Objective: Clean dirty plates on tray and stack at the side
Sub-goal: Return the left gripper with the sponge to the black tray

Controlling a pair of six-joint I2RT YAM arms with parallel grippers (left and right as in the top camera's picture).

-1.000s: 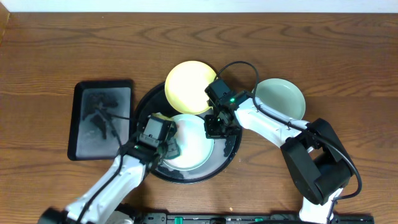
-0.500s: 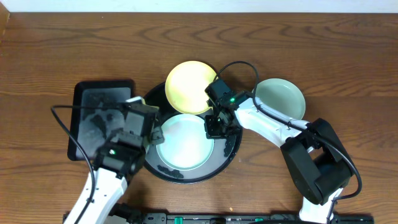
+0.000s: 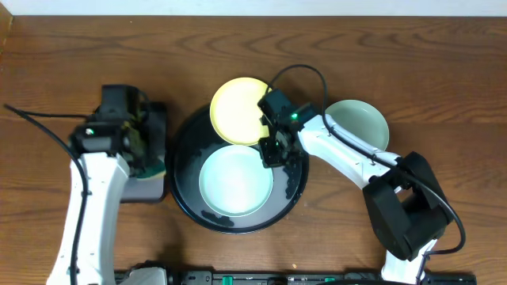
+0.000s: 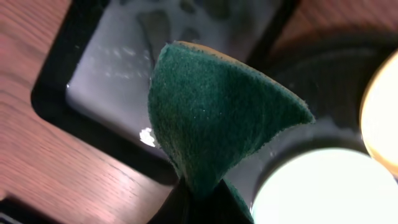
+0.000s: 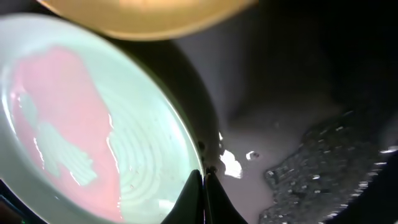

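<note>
As L arm (image 3: 89, 186) clamps sponge (image 4: 217, 118), R arm (image 3: 337, 152) hovers over plate (image 3: 230, 186).

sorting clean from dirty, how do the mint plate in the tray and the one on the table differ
The tray plate lies in the round black tray; the table plate sits on the wooden table. The tray plate shows a pink patch in the right wrist view; the table plate looks plain. Both are round, mint and alike in size.
</note>
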